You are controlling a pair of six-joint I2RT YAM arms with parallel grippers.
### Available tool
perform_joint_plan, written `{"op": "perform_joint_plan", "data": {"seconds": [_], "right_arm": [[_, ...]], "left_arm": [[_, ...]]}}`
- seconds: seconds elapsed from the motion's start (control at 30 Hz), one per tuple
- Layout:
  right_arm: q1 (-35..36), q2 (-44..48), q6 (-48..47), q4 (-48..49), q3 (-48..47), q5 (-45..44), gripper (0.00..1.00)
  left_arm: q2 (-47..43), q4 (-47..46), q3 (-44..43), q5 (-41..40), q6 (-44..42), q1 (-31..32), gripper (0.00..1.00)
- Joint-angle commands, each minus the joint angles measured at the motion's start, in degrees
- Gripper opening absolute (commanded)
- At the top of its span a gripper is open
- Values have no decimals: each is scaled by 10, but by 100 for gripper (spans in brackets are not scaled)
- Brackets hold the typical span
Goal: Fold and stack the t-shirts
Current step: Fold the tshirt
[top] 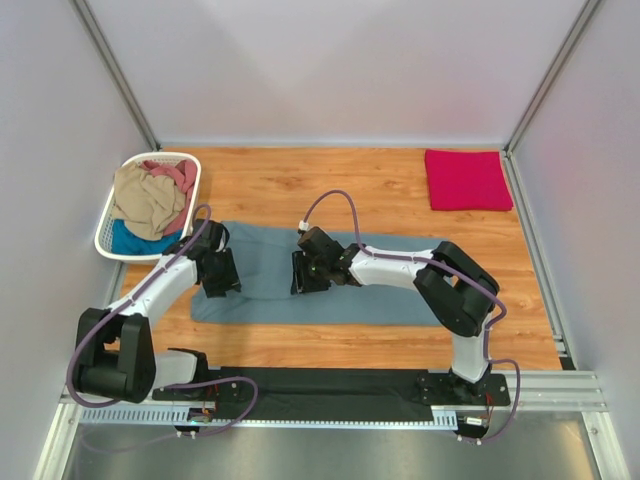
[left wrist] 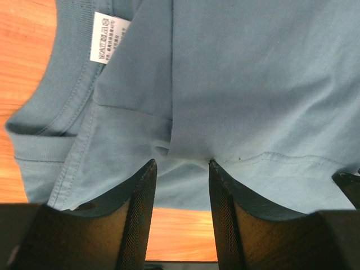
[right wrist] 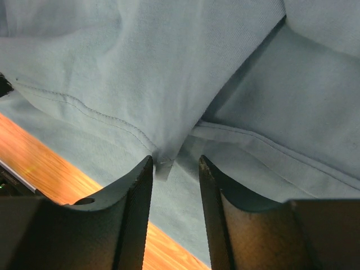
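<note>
**Surface.** Wood-grain table (top: pixel 300 180), sitting inside pale walls (top: pixel 330 70), with metal frame posts (top: pixel 115 70) rising at the rear corners. A black base plate (top: pixel 330 382) is lying along the near edge.

**Item 1.** Slate grey-blue t-shirt (top: pixel 400 290), lying flat across the middle of the table with its long side running left to right. A layer is lying doubled over near its centre. Its white label (left wrist: pixel 107 36) is showing inside the neckband.

**Item 2.** Crimson-pink t-shirt (top: pixel 467 180), lying folded at the far right corner, well apart from item 1.

**Item 3.** White laundry basket (top: pixel 160 155), standing at the far left. It is holding the tan t-shirt (top: pixel 145 200) on top, the dusty-pink t-shirt (top: pixel 175 175) at the rear and the bright-blue t-shirt (top: pixel 135 242) at the near end.

**Left arm** (top: pixel 160 285). Reaching forward and inward. The left gripper (top: pixel 220 275) is pointing down over the shirt's left part. Its jaws are standing apart with cloth and wood showing in the gap, and nothing is clamped: released.

**Right arm** (top: pixel 400 268). Elbow jutting right, forearm crossing leftward over the shirt. The right gripper (top: pixel 308 275) is sitting near the shirt's centre with its jaws parted. A hem corner is touching the tip of one jaw, and I cannot tell whether it is caught.

**Open room.** Bare wood is showing behind the shirt, between the basket and the crimson-pink t-shirt. A narrower strip is showing between the shirt's near edge and the base plate. The shirt's left end is lying near the basket.
</note>
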State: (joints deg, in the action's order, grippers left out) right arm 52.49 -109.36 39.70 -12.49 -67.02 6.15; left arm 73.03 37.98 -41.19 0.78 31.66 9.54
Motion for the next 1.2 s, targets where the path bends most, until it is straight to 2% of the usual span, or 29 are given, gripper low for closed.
{"op": "perform_joint_plan", "data": {"seconds": [0.0,0.1,0.13,0.2,0.23,0.3,0.6,0.83,1.17], "right_arm": [[4,-8,9,24,-19,3,39],[4,-12,8,26,-20,4,28],[5,-13,9,27,-20,5,21],[4,-11,6,31,-19,6,13],[4,-10,6,31,-19,8,5],[4,-10,5,33,-19,11,0],[4,3,-3,29,-12,12,0],[4,1,-3,29,-13,15,0],[5,2,-9,24,-11,18,0]], "left_arm": [[-23,8,-6,-25,5,-3,50],[-25,5,-4,-38,6,-3,50],[-21,-2,-3,-39,7,-3,49],[-16,-26,5,-28,2,-3,46],[-17,-42,12,-11,3,-3,45],[-29,-82,38,12,11,-3,45],[-66,-76,51,-7,16,-3,45],[-47,-60,29,-51,-4,-6,46],[-47,-147,67,-11,-14,-19,45]]}}
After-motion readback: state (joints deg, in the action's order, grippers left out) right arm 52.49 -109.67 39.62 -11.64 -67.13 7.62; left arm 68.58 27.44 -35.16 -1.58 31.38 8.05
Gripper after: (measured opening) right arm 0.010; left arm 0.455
